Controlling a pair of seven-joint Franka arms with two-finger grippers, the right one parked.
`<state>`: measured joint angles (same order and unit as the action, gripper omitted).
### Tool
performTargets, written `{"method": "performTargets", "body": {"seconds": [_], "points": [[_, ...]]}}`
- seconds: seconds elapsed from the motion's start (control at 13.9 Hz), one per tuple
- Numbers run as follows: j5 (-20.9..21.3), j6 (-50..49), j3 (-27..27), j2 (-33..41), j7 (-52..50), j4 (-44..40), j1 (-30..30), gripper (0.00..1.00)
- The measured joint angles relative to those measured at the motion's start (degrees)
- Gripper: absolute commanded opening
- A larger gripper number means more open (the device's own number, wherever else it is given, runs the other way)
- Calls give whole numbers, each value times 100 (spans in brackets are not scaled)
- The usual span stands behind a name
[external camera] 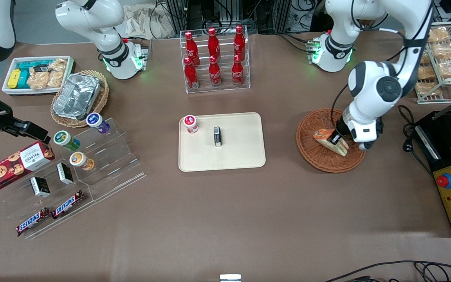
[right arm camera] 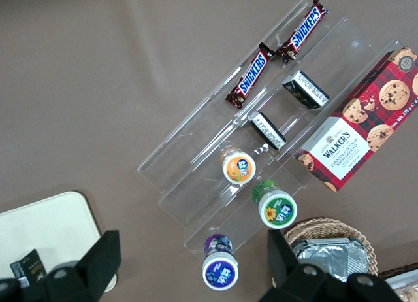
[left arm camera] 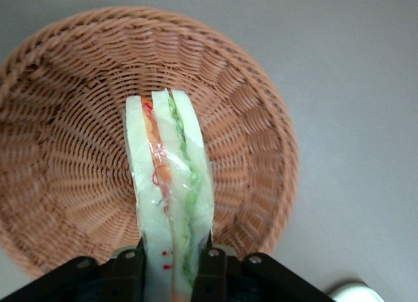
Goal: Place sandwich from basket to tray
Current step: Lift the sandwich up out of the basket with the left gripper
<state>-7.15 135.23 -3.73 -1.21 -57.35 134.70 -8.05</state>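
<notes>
The sandwich is a wrapped triangular wedge of pale bread with orange, red and green layers, and it sits over the round reddish-brown wicker basket. My gripper is above the basket and shut on the sandwich. In the left wrist view the sandwich stands edge-up between the two black fingers, which press on both bread faces, with the basket weave underneath. The cream tray lies at the table's middle, toward the parked arm from the basket.
On the tray stand a small red-capped cup and a small dark box. A clear rack of red cola bottles stands farther from the front camera than the tray. A wire shelf of snack packets and a black control box flank the basket.
</notes>
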Motion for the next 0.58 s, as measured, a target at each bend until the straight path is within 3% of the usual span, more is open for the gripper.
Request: {"method": "performTargets", "body": {"seconds": [0.58], "points": [[5,-3535,74,122,368,-3071,88,0]]}}
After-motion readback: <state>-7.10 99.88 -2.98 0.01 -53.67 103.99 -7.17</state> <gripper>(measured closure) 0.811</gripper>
